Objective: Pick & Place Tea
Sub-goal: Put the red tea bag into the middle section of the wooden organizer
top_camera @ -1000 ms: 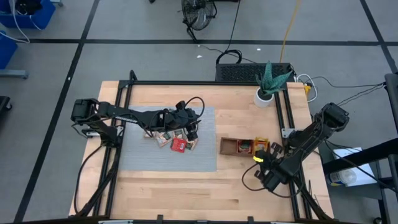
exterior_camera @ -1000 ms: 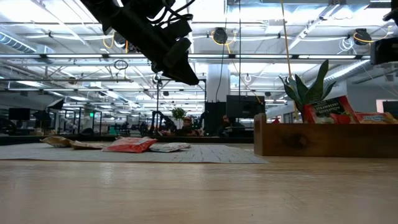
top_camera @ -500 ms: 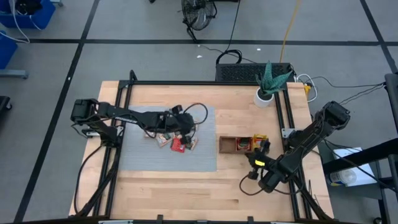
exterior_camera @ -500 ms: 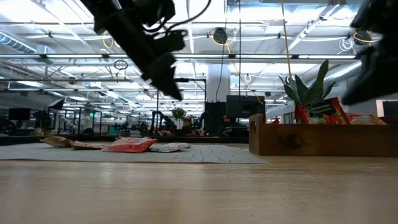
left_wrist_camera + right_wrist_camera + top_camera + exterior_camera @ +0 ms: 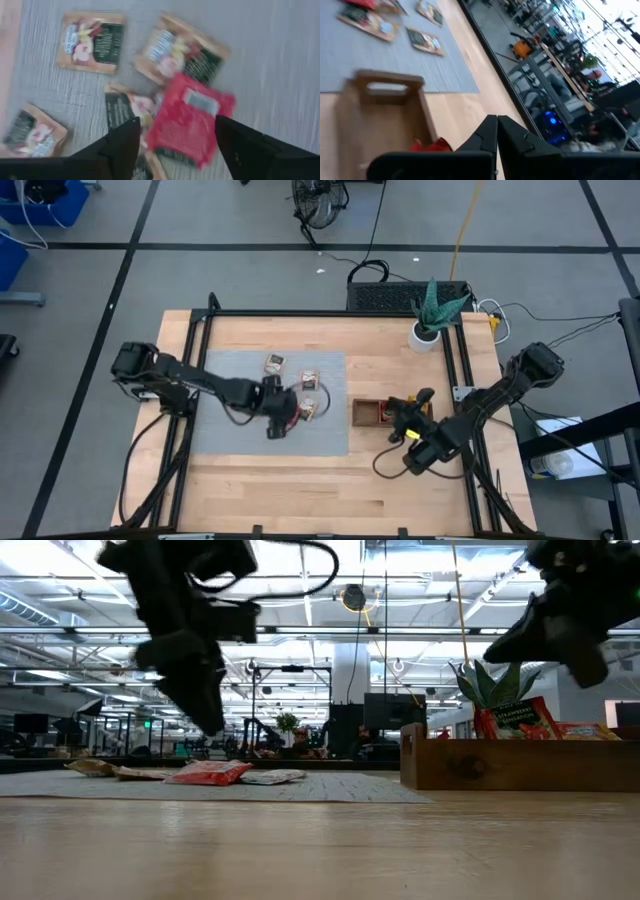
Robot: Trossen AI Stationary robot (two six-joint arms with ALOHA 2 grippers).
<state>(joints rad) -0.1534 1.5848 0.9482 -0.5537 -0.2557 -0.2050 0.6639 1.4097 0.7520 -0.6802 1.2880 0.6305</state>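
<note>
Since a second ago, the left gripper has swung from the far middle of the grey woven mat toward its near middle, and the right gripper has travelled from the table's near right edge up over the brown wooden compartment tray. Nearest on the mat, at about 5 o'clock from its centre, the left gripper hovers over a red square tea sachet; its dark fingers are spread wide, one either side of the sachet in the left wrist view, and hold nothing. Several flat square tea sachets in red, white and green lie close around the red one, some overlapping it. Farther off, toward 12 o'clock on the mat, two more such sachets lie apart from that cluster. At 3 o'clock from the mat, the tray stands on the bare light wooden table with a red packet inside it. Above it, the right gripper's fingers are pressed together with nothing between them. Beyond the tray, at the table's far right corner, stands a green plant in a white pot.
</note>
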